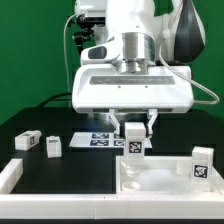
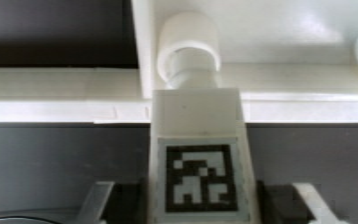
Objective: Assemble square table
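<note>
Leg (image 1: 133, 143) gripped by its sides in gripper (image 1: 133, 132), jaws narrow on it, upright over slab (image 1: 150, 182) corner, peg down, probably to seat and screw in. Second leg (image 1: 203, 162) stands on slab. Loose legs (image 1: 40, 144) lie well off slab.

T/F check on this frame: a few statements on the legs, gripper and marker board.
1. The gripper is closed on a tagged leg. True.
2. Two loose legs sit on the black table at the exterior view's left. True.
3. The held leg lies flat on the black table. False: it is upright at a corner of the tabletop.
4. The marker board is stacked on the tabletop. False: it lies flat on the black table, behind the tabletop.
5. No leg stands at the tabletop yet. False: one standing leg is at its edge on the exterior view's right.
</note>
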### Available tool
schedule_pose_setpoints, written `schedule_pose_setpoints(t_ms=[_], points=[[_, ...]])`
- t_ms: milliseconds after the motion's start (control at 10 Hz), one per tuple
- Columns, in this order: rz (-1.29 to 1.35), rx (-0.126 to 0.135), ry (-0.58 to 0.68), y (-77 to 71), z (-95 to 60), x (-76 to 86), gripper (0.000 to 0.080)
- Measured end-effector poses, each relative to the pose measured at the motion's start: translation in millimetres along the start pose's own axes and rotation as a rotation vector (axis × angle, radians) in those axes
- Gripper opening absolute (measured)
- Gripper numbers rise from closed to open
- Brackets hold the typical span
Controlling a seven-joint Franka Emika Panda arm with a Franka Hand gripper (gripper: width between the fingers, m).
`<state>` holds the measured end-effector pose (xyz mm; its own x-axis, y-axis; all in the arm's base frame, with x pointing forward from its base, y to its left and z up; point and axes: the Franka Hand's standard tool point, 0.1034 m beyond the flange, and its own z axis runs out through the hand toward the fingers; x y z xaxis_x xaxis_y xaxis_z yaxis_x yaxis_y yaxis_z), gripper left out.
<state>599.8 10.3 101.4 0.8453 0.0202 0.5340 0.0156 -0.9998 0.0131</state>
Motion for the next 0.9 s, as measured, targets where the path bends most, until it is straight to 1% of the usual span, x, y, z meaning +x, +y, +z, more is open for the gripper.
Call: schedule_pose_setpoints(t_ms=[100,300,600,800,900], points=[[0.0,0.001,-0.006,-0.7,3.6,-2.4,0.0291],[0.001,0.002,-0.007,-1.0,8.3,-2.0,0.0291],[0.01,-0.011,0.012,6.0,13.8,2.3,0.0291],[0.011,-0.018,0.01,6.9,24.6,-7.0,0.0291],[0.01,-0.022,0.017,7.3,26.1,-7.1,0.0291]])
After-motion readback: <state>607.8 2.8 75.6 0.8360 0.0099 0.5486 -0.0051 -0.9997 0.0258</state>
